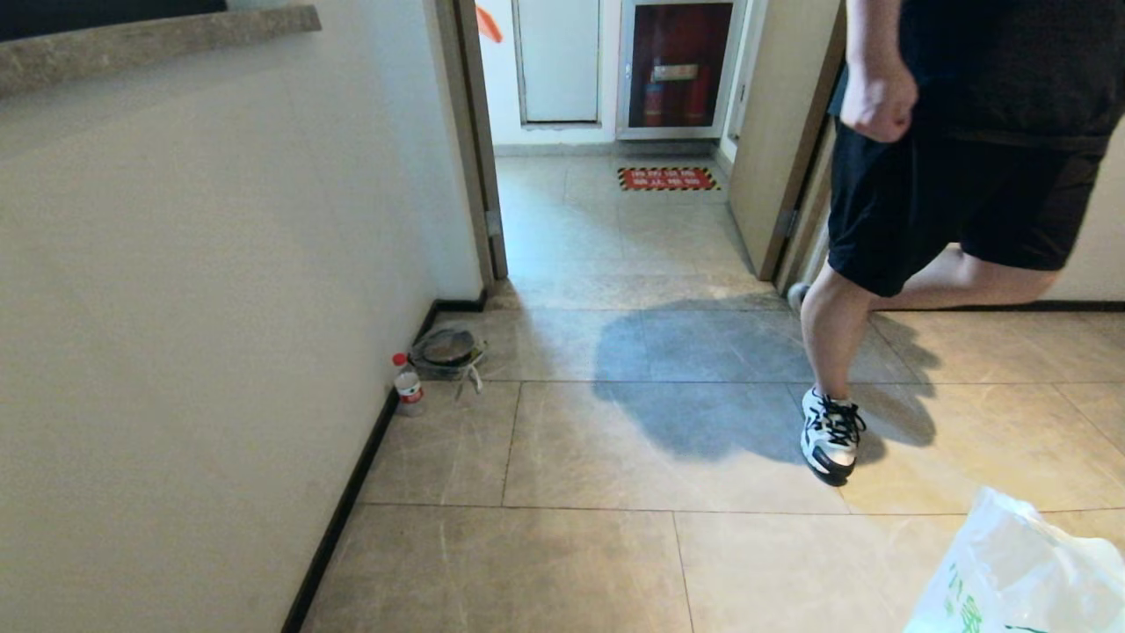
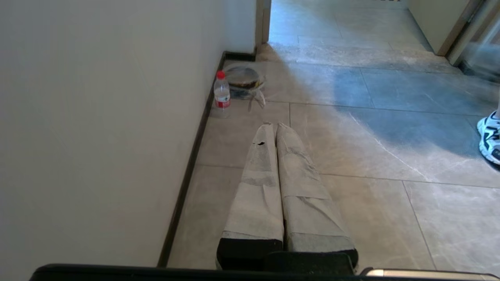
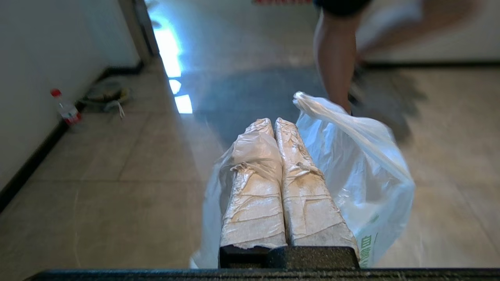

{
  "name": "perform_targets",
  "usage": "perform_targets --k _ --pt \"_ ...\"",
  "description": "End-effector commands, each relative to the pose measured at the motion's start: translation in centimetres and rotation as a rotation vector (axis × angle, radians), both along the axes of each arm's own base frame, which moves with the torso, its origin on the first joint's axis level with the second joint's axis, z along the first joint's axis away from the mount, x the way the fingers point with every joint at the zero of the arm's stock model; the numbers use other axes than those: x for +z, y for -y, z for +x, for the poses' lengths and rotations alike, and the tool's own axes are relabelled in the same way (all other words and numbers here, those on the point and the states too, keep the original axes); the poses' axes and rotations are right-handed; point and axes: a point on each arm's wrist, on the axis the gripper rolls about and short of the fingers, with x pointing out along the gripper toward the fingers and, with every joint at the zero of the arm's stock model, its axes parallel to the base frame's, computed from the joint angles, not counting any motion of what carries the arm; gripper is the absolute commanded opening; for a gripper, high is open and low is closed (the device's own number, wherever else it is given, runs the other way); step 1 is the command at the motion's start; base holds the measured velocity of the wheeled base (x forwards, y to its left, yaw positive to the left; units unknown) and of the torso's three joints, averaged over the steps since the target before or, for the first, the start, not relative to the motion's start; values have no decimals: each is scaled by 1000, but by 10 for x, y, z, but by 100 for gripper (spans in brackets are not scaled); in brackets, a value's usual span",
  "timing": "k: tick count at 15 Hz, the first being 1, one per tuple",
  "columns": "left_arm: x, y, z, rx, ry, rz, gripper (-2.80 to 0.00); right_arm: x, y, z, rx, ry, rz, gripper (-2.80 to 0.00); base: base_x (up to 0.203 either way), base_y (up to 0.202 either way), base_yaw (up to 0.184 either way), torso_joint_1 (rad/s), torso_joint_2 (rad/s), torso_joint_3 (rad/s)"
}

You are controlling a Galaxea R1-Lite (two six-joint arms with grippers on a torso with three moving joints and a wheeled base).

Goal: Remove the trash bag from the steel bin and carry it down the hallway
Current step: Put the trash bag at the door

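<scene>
The trash bag, thin white plastic with green print, hangs at the lower right of the head view. In the right wrist view the trash bag bulges beside my right gripper, which is shut on it, with film draped over one finger. My left gripper is shut on nothing and points along the floor near the wall. The hallway opens ahead through a doorway. The steel bin is out of view. Neither gripper shows in the head view.
A person in dark shorts and white sneakers steps across ahead on the right. A water bottle and a round shallow container in plastic sit by the left wall. An extinguisher cabinet and red floor sign lie beyond.
</scene>
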Motion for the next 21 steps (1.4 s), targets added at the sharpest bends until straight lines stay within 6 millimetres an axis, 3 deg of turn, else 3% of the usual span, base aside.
perform_targets --k 1,21 --pt "0 0 0 0 2 0 -280 -9 0 2 -1 -32 1 -280 0 0 0 0 0 0" --pt "0 0 0 0 2 0 -280 -9 0 3 0 -34 1 -280 0 0 0 0 0 0"
